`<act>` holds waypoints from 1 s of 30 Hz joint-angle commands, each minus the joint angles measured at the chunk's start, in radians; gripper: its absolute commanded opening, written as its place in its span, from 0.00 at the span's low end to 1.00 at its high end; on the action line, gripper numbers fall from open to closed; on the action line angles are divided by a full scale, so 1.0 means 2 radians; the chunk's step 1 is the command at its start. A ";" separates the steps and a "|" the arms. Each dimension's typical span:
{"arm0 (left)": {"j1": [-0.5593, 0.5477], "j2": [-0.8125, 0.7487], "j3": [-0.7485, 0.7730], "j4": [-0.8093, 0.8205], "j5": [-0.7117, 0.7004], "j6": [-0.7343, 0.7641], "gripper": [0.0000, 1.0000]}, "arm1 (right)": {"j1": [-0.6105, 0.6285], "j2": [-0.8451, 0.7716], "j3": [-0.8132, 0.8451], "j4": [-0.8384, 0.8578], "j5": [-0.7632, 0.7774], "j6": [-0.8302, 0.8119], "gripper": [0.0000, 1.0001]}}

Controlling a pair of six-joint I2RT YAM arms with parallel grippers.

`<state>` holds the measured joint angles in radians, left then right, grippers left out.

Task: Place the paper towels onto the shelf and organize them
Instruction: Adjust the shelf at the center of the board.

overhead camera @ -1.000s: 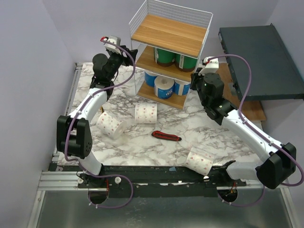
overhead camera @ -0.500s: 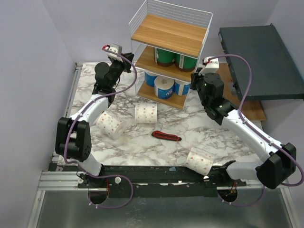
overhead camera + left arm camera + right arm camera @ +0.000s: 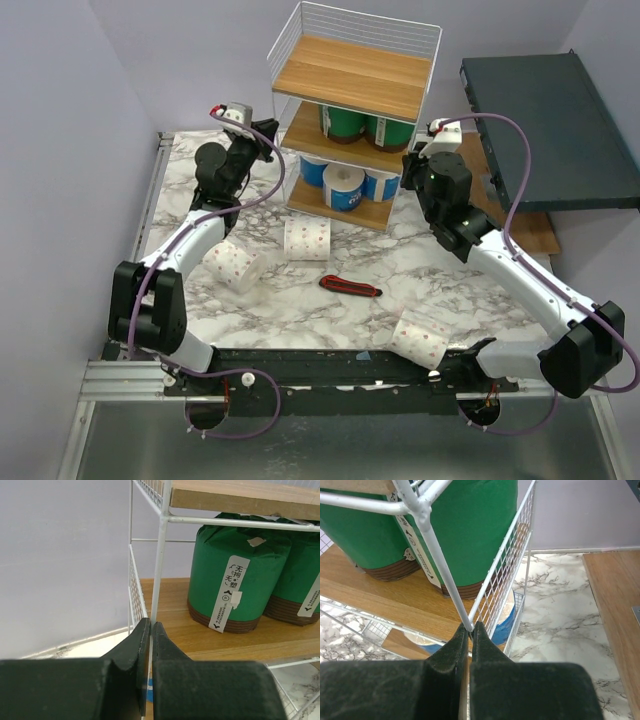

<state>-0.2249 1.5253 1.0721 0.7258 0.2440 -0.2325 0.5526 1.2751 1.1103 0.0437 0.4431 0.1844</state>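
Observation:
The shelf (image 3: 352,75) is a white wire rack with wooden tiers at the back of the marble table. Green-wrapped paper towels (image 3: 345,122) stand on its middle tier and blue ones (image 3: 345,185) on the bottom tier. Three white dotted rolls lie on the table (image 3: 234,265), (image 3: 307,239), (image 3: 421,338). My left gripper (image 3: 272,135) (image 3: 150,625) is shut on the shelf's left corner post (image 3: 160,560), beside a green roll (image 3: 225,575). My right gripper (image 3: 408,165) (image 3: 471,626) is shut on the right corner post (image 3: 437,550), with a green roll (image 3: 470,525) behind the wire.
A red-and-black utility knife (image 3: 350,287) lies on the marble between the loose rolls. A dark grey-green slab (image 3: 550,130) sits on a wooden surface (image 3: 530,230) to the right of the shelf. Purple walls close in at the left and back.
My left gripper has closed onto the shelf's left post. The shelf has shifted slightly to the left. The right gripper keeps its hold on the right post.

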 commanded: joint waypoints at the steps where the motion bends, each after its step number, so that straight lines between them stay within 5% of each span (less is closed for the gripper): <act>1: 0.000 -0.064 -0.025 0.029 -0.026 -0.015 0.00 | 0.004 -0.007 0.016 -0.018 -0.016 0.037 0.01; 15: -0.058 -0.200 -0.097 -0.083 -0.111 -0.021 0.00 | 0.008 -0.009 0.030 -0.054 -0.039 0.064 0.01; 30: -0.059 -0.269 -0.112 -0.170 -0.140 -0.034 0.00 | 0.032 -0.026 0.050 -0.118 -0.052 0.096 0.01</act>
<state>-0.3408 1.0279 0.8261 0.3527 -0.0113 -0.2859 0.5850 1.2587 1.1809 -0.1368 0.4091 0.2764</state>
